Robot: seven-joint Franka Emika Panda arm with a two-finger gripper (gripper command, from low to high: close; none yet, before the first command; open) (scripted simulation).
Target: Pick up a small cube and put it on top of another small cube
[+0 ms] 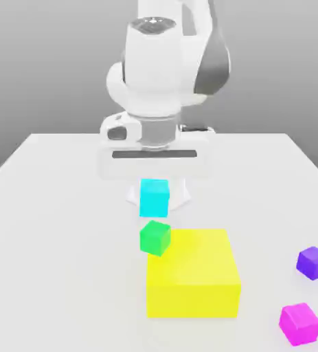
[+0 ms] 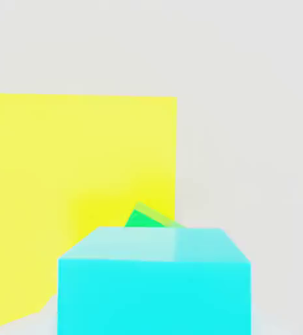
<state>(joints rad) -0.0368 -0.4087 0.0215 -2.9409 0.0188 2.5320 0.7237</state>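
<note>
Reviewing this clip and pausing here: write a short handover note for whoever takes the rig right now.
Gripper: shut on the cyan cube, held off the table.
Green cube: just below the cyan one in the exterior view, sitting tilted at the big yellow block's corner.
Done: pick-up.
Left: lower the cyan cube onto the green one, release. The tilt may make stacking awkward.

The small cube (image 1: 154,197) at the centre of the exterior frame is a plain cyan, with a paler top face in the hand view (image 2: 155,281). Just below it, the other small cube (image 1: 154,237) is a plain bright green. The big block (image 1: 193,273) at lower centre is a flat yellow without markings. At lower right sit a purple cube (image 1: 313,262) and a magenta cube (image 1: 300,323). The worktop (image 1: 51,227) is an unpatterned white. The arm (image 1: 163,69) at top centre is white with grey joints, against a grey backdrop.
</note>
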